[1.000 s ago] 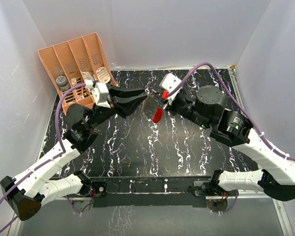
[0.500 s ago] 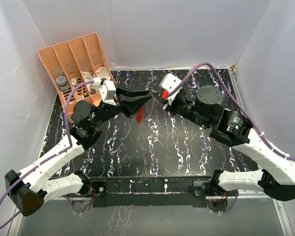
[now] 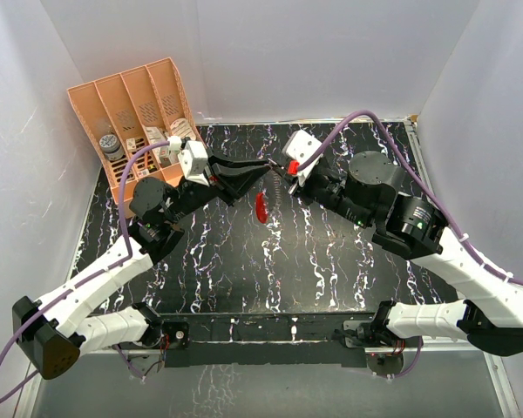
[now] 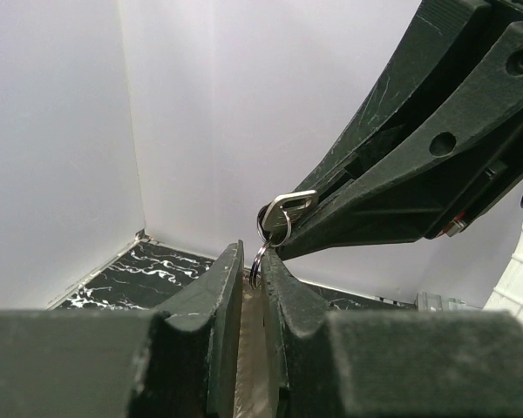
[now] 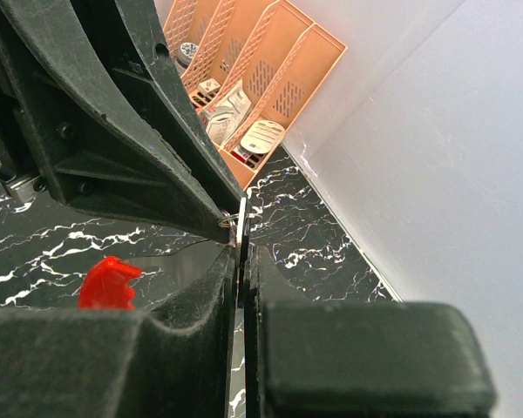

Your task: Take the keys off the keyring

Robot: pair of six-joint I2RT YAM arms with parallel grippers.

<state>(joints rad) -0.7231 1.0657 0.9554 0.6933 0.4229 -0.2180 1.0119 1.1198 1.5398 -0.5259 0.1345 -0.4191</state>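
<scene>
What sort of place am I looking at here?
Probably a lab test booth: white walls box in a black marbled table, a left arm and right arm bolted at its edge, a peach organiser in one corner.

The right gripper (image 5: 241, 261) pinches the thin key (image 5: 242, 226) edge-on between its closed fingers. Just above the right gripper's tips, the left gripper (image 5: 218, 218) meets the keyring (image 5: 109, 283), whose red tag hangs left of the right gripper. A peach organiser (image 5: 244, 87) stands well beyond it.

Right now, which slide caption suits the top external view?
The left gripper and right gripper meet above the black marbled table, the flat red oval keyring hanging below them.
</scene>
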